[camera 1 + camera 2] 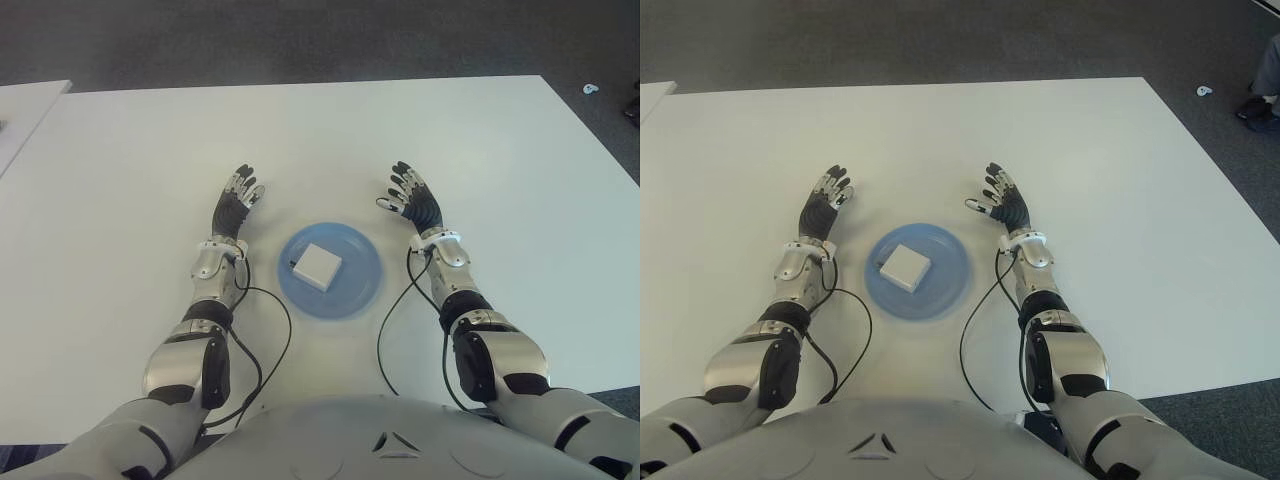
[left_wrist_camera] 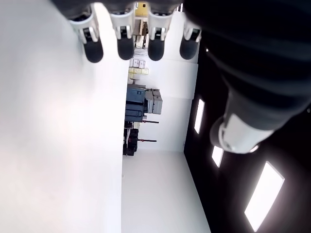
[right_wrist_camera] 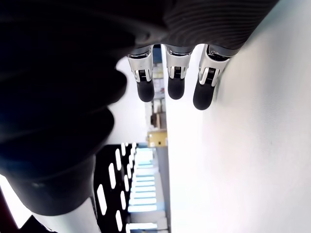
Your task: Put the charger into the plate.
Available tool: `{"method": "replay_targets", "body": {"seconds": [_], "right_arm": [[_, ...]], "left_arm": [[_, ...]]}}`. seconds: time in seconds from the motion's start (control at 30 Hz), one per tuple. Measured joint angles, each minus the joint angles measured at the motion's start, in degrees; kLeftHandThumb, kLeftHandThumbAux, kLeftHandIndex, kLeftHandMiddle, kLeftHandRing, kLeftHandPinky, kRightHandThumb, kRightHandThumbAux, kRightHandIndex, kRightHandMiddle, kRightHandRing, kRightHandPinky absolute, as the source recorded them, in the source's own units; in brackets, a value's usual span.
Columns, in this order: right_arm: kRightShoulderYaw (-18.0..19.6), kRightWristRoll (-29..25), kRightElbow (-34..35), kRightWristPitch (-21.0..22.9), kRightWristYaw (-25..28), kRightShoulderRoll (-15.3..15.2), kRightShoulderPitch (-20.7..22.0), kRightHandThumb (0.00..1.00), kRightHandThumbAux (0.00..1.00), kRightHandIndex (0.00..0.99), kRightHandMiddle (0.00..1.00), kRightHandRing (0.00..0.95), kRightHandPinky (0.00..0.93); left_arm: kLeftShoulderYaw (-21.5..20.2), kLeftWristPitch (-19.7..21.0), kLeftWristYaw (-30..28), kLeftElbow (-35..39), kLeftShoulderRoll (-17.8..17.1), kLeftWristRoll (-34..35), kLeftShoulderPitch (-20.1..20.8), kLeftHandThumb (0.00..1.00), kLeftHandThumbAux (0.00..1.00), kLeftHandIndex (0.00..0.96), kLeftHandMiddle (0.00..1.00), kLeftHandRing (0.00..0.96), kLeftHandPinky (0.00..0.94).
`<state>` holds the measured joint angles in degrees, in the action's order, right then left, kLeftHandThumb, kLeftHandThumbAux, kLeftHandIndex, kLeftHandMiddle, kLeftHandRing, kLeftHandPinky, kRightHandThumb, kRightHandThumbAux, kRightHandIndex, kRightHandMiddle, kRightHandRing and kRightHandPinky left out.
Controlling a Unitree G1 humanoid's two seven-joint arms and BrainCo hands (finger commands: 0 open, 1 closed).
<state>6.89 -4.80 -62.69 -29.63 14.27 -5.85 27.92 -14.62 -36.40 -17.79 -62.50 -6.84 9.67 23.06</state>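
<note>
A white square charger (image 1: pixel 318 265) lies inside the blue plate (image 1: pixel 358 292), a little left of its middle, on the white table (image 1: pixel 320 140). My left hand (image 1: pixel 238 203) shows just left of the plate, fingers stretched out and holding nothing. My right hand (image 1: pixel 410 196) is to the plate's right and slightly farther away, fingers also spread and empty. In the left wrist view the straight fingertips (image 2: pixel 125 47) have only the table beside them. The right wrist view likewise shows straight fingertips (image 3: pixel 175 86) with nothing between them.
A second white table's corner (image 1: pixel 25 105) sits at the far left. Dark carpet (image 1: pixel 300 40) lies beyond the table's far edge, with a small white scrap (image 1: pixel 591 88) on it at the right. Black cables (image 1: pixel 270 340) run from both forearms toward my body.
</note>
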Motion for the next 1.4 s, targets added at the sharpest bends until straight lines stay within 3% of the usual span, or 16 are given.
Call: {"method": "replay_targets", "body": {"seconds": [0.67,1.4], "right_arm": [[-1.69,1.09,-1.06,-0.89,-1.43,-0.10,0.47,0.000,0.898,0.026,0.030,0.022,0.059],[-3.01,2.66,-2.61,-0.91,-3.89,-0.33,1.74,0.000,0.812,0.020,0.034,0.024,0.057]], "left_arm": [[0.26,-0.03,0.00,-0.01,0.09,-0.62,0.01,0.112,0.621,0.005,0.028,0.024,0.061],[0.04,0.13,0.00,-0.06,0.18,-0.34,0.32,0.155,0.626,0.016,0.046,0.048,0.092]]}}
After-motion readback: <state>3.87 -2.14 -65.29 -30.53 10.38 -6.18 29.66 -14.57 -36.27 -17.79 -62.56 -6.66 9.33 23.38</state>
